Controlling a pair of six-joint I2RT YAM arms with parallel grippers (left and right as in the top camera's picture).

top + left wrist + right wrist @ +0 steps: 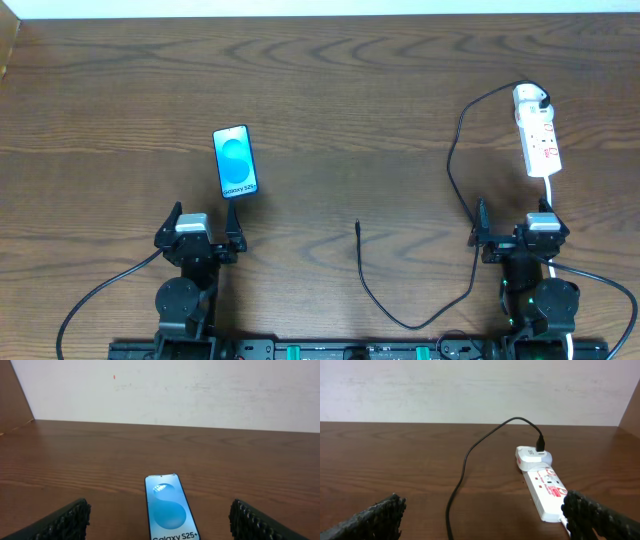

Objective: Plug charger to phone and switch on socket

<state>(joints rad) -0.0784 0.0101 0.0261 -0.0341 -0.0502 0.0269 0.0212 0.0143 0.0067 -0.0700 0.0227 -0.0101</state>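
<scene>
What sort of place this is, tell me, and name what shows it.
Likely a robot test bench in a lab or office: a wooden table against a plain white wall, a left arm and right arm at its near edge, and a phone, charger and socket strip laid out.

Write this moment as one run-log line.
left gripper open, empty | right gripper open, empty | phone flat, unplugged | charger: adapter in power strip, plug tip loose on table

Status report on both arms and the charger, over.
Both open and empty: left pincer in front of phone, right pincer in front of socket. Adapter end of charger in socket; plug tip loose, apart from phone. Nothing between them.
</scene>
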